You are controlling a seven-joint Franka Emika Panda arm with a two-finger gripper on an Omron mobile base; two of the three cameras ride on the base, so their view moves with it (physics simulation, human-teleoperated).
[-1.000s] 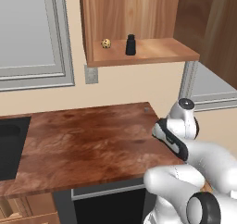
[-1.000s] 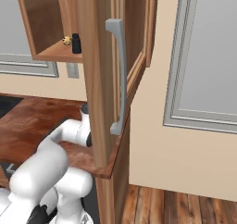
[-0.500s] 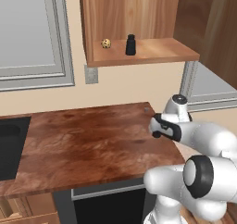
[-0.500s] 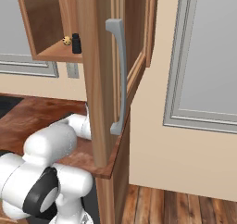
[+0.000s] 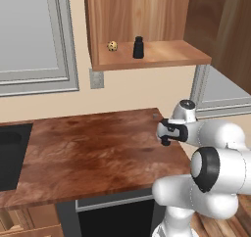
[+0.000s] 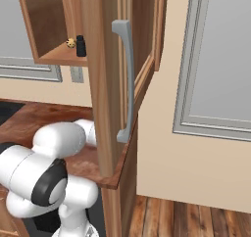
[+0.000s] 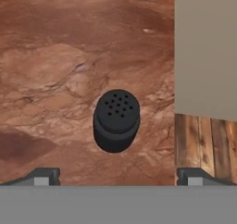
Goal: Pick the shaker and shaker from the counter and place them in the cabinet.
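The gripper (image 7: 115,174) hangs wide open and empty above the counter's (image 7: 51,70) shaker (image 7: 116,120), which stands upright below its fingertips (image 7: 42,174).

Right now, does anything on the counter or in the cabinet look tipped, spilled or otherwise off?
Nothing stands out. One shaker stands upright on the counter below the open pincer. The other shaker stands upright on the cabinet shelf beside a small tan speckled ball. No spill shows.

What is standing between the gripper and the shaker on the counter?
Nothing visible. In the hand view the open gripper looks straight down on the shaker, upright on the bare counter, with no object between its fingertips and it.
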